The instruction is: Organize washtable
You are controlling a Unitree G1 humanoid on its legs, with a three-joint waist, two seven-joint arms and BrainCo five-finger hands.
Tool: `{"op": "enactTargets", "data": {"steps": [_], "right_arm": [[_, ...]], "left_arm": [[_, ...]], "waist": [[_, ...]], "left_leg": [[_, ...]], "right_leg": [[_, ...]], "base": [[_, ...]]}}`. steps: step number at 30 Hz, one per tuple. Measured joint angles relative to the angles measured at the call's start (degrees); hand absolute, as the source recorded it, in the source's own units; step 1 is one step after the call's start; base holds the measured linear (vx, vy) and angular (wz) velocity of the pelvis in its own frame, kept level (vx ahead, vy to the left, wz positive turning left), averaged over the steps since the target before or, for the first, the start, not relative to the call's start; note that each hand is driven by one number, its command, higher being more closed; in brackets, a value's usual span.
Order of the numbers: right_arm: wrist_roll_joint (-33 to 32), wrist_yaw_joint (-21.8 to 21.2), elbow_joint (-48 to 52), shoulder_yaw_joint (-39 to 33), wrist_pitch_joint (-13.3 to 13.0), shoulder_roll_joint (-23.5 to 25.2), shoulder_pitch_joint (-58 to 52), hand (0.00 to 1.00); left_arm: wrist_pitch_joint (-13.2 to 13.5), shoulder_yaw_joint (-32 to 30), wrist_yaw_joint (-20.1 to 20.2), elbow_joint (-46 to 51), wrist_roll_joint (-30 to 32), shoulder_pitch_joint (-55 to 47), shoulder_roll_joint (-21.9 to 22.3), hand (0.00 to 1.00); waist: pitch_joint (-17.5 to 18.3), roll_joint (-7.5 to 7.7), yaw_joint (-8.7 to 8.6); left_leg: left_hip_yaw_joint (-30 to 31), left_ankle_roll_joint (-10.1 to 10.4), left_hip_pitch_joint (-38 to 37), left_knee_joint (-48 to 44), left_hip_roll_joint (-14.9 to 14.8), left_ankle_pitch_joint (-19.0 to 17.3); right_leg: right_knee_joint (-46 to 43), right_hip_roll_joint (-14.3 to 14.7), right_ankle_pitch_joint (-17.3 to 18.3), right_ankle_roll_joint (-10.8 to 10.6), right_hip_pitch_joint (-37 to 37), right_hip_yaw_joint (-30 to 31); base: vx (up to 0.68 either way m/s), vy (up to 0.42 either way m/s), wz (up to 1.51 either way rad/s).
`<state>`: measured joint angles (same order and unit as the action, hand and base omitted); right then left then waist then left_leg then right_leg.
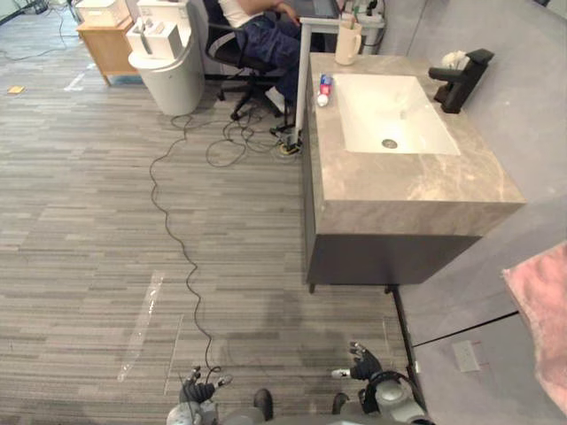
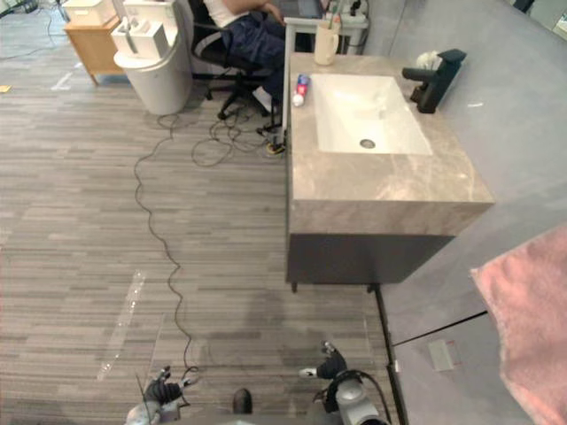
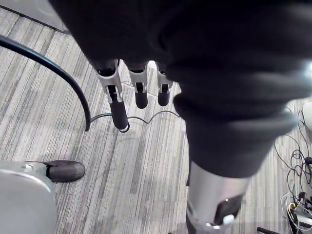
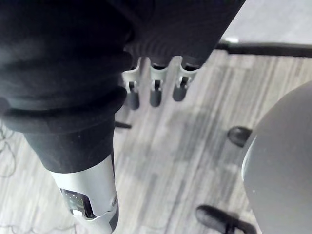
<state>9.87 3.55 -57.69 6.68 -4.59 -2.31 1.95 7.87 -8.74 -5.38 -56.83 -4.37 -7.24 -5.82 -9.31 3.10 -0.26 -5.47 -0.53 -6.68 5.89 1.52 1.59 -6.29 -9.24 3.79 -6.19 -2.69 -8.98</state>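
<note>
both hands hang low and well short of the desk point(image 1: 416, 190): the left hand point(image 1: 197, 390) and the right hand point(image 1: 365, 365) are seen with fingers point(image 3: 140, 95) straight and loosely spread, and nothing is held in either. the task's things all lie far ahead of the hands, on the desk: a cup point(image 1: 347, 42) with brushes in it at the far corner, a small tube point(image 1: 324, 89) lying just beside the rim of the sink point(image 1: 390, 111), and a crumpled white thing point(image 1: 454, 60), which cannot be identified, by the black tap point(image 1: 456, 81). it is judged that nothing has been tidied yet and that the whole approach is to be made first. the desk's near edge could be struck if that approach is misjudged. the tube, loose near the desk's edge, could be nudged off if it is reached from the sink side. the cup could be tipped and its brushes spilled if it is gripped high. a seated person point(image 1: 266, 31) is close beyond the cup, so a wide swing there could cause contact. a pink towel point(image 1: 542, 319) hangs on the right hand's outer side and could be snagged.
</note>
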Motion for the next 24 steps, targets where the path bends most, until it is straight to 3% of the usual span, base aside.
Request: {"op": "enactTargets", "data": {"steps": [4,9,14,16,18,21,22,23,24], "right_arm": [[-0.27,0.02,-0.53,-0.27,-0.01,-0.16,-1.33,0.0],[-3.12,0.18,-1.87,-5.88,0.05,-0.41,-3.26,0.0],[-4.89,1.48,-2.64,-9.21,0.67,-0.1,-3.53,0.0],[-4.81,1.54,-2.63,-10.38,0.78,0.35,-3.26,0.0],[-4.82,1.52,-2.16,-11.22,1.02,0.62,-2.95,0.0],[-4.75,1.53,-0.93,-11.2,0.94,0.33,-3.2,0.0],[-4.66,1.52,-0.27,-11.21,0.92,0.72,-3.67,0.0],[-4.5,1.45,0.2,-11.17,0.92,0.73,-4.03,0.0],[-4.5,1.42,0.21,-11.17,0.93,0.73,-3.98,0.0]], "left_arm": [[-0.08,0.54,-0.01,0.01,0.01,0.01,-0.01,0.0],[-0.2,2.74,-0.01,0.0,-0.02,0.78,0.02,0.0],[-0.27,4.34,0.15,-0.01,-0.03,1.5,0.06,0.0],[-0.6,4.26,0.29,-0.05,-0.09,1.61,0.0,0.0],[-0.71,4.26,0.29,-0.18,-0.66,1.63,0.05,0.0],[-0.84,4.59,0.31,-0.26,-1.01,1.61,-0.04,0.0],[-1.01,4.63,0.3,-0.15,-0.98,1.65,0.15,0.0],[-1.07,4.26,0.28,0.09,-0.99,1.7,0.17,0.0],[-1.05,4.05,0.28,0.09,-0.99,1.71,0.24,0.0]], "waist": [[0.33,-0.33,-0.08],[0.66,-0.65,0.96],[0.72,-0.39,1.18],[0.45,-0.09,1.16],[-0.14,-0.66,1.0],[-0.21,-0.74,0.91],[-0.15,-0.46,0.81],[-0.12,-0.26,0.94],[-0.12,-0.27,0.95]], "left_leg": [[-0.03,0.06,1.25,0.0,-0.07,0.05],[0.44,0.18,2.32,0.0,-0.26,0.11],[0.41,0.62,1.91,-0.45,-0.24,-0.5],[-0.09,0.36,2.17,-2.09,-0.47,-1.81],[-1.02,-0.13,2.96,-7.8,-1.2,-6.07],[0.95,-0.93,2.39,-11.45,-0.93,-8.76],[2.84,-1.47,1.68,-11.95,-0.5,-9.45],[4.93,-1.7,1.85,-12.99,-0.65,-10.35],[5.89,-1.67,2.01,-13.37,-0.77,-10.5]], "right_leg": [[0.75,0.0,-0.04,-0.01,-0.18,-1.12],[6.03,0.42,-2.06,-0.25,-2.26,-3.3],[6.77,0.28,-1.87,-0.46,-3.21,-4.7],[2.45,-0.4,0.15,-0.66,-1.36,-4.09],[-9.87,-1.9,2.61,-1.98,2.75,-3.05],[-25.58,-3.3,2.71,-1.85,8.33,-0.95],[-30.59,-3.7,4.52,-1.39,10.67,0.91],[-31.45,-1.99,7.97,-0.59,11.6,3.43],[-31.29,-1.08,8.95,-0.18,12.14,4.85]], "base": [[0.0,0.0,0.13],[0.03,-0.006,0.11],[0.07,-0.016,0.12],[0.09,0.014,-0.15],[0.0,0.039,-0.26],[0.02,0.056,0.16],[0.16,-0.019,0.74],[0.17,-0.046,0.81],[0.17,-0.088,0.89]]}}
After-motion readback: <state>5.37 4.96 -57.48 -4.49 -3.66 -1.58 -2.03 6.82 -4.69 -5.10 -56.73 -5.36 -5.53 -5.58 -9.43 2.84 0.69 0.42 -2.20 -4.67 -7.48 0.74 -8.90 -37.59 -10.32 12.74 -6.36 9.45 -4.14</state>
